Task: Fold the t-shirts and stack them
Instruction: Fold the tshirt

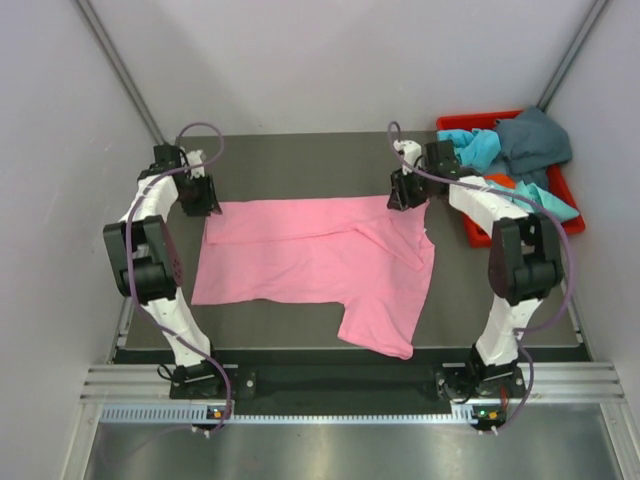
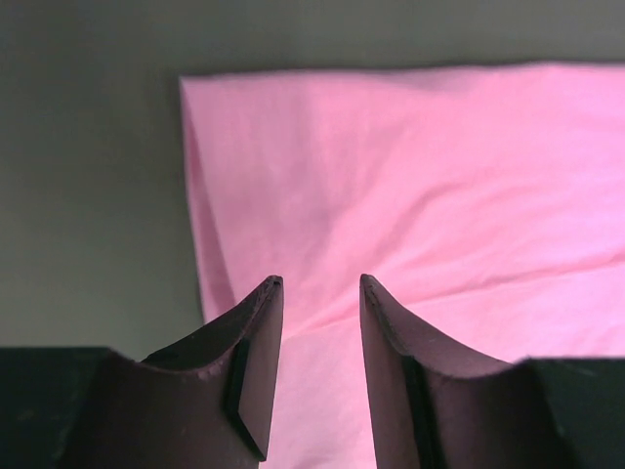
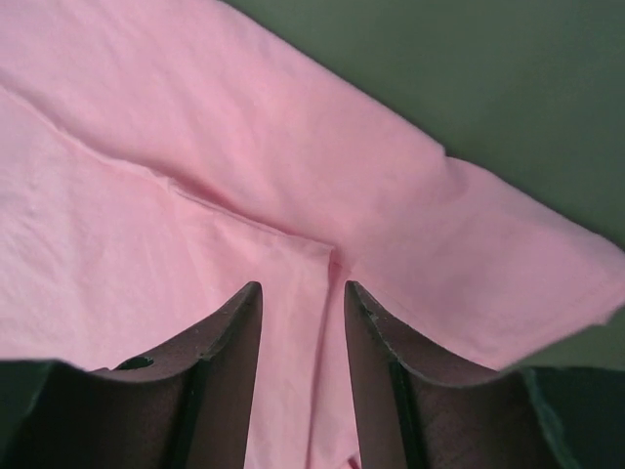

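A bright pink t-shirt [image 1: 310, 262] lies spread on the dark table, partly folded, one sleeve hanging toward the front edge. My left gripper [image 1: 200, 200] is open above its far left corner; pink cloth [image 2: 410, 195] shows between and beyond the fingers, with nothing gripped. My right gripper [image 1: 408, 195] is open above the far right corner, over a fold seam in the pink cloth [image 3: 293, 176]. Turquoise [image 1: 475, 147], dark teal-grey [image 1: 532, 140] and orange [image 1: 500, 182] shirts lie heaped in the red bin at the right.
The red plastic bin [image 1: 478, 238] stands at the table's far right, close to my right arm. White walls enclose the table on three sides. Bare dark table [image 1: 300, 160] lies behind the pink shirt and shows in both wrist views [image 2: 88, 195] [image 3: 488, 78].
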Tool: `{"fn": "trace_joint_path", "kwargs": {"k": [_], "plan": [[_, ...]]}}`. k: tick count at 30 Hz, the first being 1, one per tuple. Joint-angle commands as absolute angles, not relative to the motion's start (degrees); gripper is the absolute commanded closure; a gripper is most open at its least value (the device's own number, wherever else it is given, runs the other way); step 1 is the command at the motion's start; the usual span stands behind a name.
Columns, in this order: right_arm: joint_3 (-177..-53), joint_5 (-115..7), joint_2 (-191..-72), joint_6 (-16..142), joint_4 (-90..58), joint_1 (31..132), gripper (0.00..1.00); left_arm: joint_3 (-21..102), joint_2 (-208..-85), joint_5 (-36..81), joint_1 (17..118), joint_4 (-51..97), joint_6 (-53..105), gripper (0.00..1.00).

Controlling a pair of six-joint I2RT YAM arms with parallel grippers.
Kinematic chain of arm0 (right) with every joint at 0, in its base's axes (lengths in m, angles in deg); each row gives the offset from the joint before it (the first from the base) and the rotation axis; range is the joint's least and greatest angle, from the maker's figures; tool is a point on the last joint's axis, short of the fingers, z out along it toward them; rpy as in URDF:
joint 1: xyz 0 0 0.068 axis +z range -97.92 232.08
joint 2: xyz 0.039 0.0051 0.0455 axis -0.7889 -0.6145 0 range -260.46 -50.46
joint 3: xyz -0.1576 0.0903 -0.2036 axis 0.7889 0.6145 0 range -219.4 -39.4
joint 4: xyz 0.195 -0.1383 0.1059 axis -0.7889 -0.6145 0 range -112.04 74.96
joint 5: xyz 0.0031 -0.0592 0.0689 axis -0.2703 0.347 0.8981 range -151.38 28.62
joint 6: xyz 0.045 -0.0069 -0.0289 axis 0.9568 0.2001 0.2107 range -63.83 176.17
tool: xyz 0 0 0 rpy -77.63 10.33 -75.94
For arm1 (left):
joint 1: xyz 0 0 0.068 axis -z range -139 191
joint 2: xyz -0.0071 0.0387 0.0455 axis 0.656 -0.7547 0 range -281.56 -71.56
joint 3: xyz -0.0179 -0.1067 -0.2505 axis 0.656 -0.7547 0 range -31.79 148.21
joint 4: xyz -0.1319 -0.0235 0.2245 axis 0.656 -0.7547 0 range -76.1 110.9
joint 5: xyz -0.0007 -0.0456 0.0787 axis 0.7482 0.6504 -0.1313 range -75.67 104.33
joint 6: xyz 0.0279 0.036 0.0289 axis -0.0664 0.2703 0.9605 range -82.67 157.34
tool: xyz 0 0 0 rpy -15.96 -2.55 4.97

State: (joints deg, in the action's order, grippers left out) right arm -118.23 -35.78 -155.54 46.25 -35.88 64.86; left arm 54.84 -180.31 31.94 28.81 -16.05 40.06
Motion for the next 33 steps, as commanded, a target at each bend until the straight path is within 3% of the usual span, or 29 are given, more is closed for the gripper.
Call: {"fn": "trace_joint_path", "kwargs": {"k": [1,7,33], "plan": [[-123.0,-29.6,-158.7,48.4,-37.0,66.0,0.61,57.1,-182.3,36.7,29.0,-22.2,37.5,0.58],[-121.8,-27.5,-161.8,50.1,-37.5,66.7,0.65,55.1,-183.0,36.7,29.0,-23.2,35.8,0.59],[-125.0,-35.4,-165.9,48.1,-36.3,66.1,0.66,53.3,-183.0,36.7,29.0,-23.1,35.2,0.62]]}}
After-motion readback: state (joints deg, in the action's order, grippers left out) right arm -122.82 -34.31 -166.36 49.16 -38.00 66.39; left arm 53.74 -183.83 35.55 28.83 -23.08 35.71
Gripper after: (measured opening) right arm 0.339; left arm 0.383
